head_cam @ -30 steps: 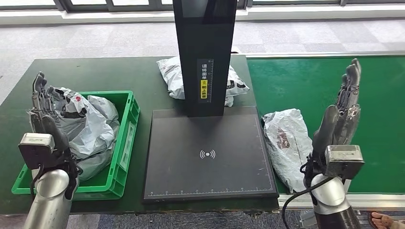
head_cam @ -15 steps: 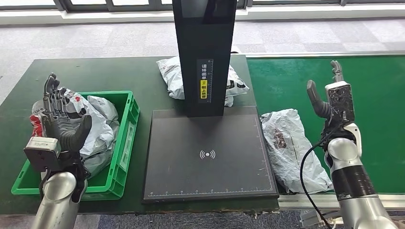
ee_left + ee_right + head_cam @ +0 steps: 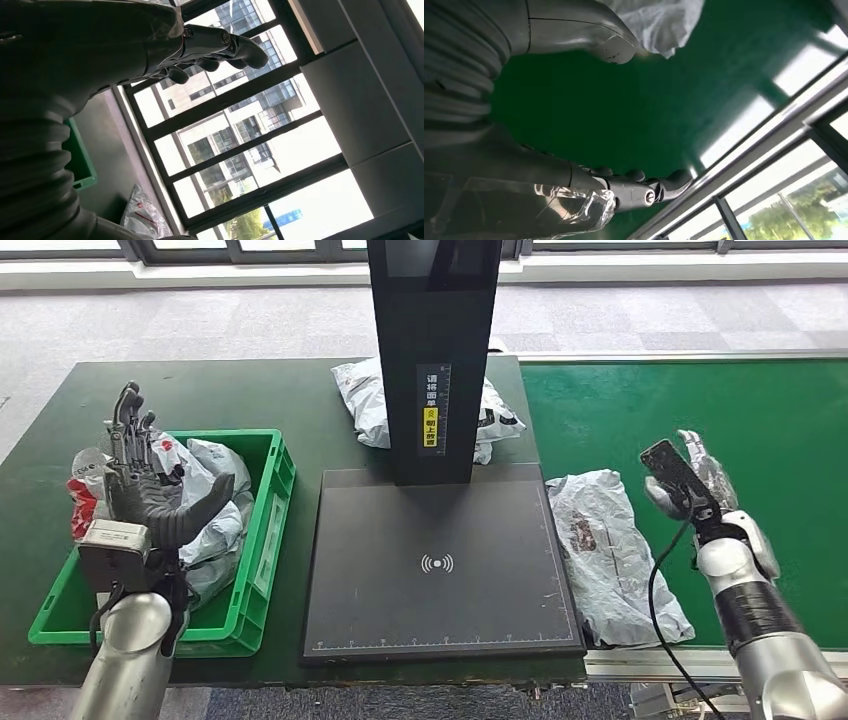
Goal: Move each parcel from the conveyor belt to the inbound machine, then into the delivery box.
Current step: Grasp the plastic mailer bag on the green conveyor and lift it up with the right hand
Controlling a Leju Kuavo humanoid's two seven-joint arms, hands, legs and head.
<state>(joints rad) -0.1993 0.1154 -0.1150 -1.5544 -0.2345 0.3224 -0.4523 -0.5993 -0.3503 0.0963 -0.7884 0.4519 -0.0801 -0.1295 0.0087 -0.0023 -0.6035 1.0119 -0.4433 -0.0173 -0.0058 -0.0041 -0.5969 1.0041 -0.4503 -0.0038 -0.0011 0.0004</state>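
Left robot hand (image 3: 150,495) raised over green bin (image 3: 262,540) of bagged parcels, fingers spread, holding nothing. Scanner plate (image 3: 440,565) centre of desk (image 3: 230,395). Grey parcel (image 3: 610,550) at conveyor belt (image 3: 760,420) near-left edge. Right robot hand (image 3: 685,480) just right of it, spread, empty.

A dark green table (image 3: 200,400) bears a green crate (image 3: 262,530), scanner base (image 3: 440,570) and parcel (image 3: 365,400).

We see even daylight from the far windows (image 3: 300,248), soft shadows, head view sharp. Wrist views: blown-out panes, left hand (image 3: 215,47) backlit, dark; belt (image 3: 624,100) glare-streaked.
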